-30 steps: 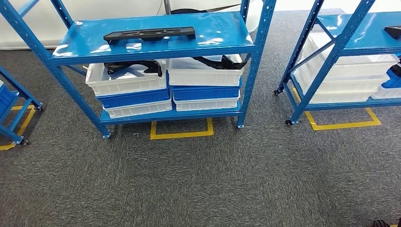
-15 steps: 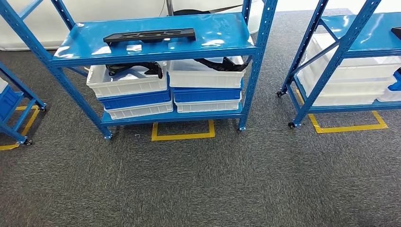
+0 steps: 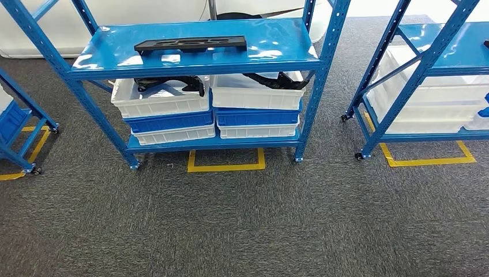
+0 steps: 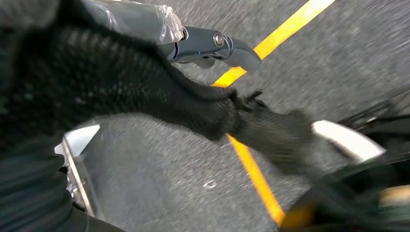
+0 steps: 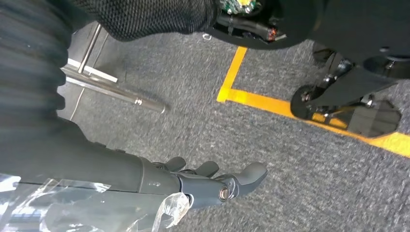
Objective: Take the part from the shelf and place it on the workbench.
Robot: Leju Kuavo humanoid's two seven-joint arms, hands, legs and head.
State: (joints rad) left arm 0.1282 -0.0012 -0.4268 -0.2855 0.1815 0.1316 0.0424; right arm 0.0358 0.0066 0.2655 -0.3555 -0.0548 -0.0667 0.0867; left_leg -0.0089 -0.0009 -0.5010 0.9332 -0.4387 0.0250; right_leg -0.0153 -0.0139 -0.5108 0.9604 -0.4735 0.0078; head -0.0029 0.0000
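A long, flat black part point(image 3: 190, 43) with cut-outs lies on the top board of the blue shelf point(image 3: 277, 55), ahead of me across grey carpet. My left hand point(image 4: 208, 43) hangs over the carpet beside a yellow floor line, grey fingers stretched out and holding nothing. My right hand point(image 5: 212, 183) also hangs low above the carpet, its fingers extended and apart with nothing in them. Both hands are far from the shelf.
Under the top board stand stacked white and blue bins point(image 3: 164, 107), with black parts point(image 3: 277, 81) in the upper ones. Another blue rack point(image 3: 427, 69) with white bins stands to the right, and a third rack point(image 3: 17, 127) at the left edge. Yellow tape point(image 3: 226, 167) marks the floor.
The whole picture has shifted slightly right and down, so the camera has moved. The part and bins keep their places on the shelf.
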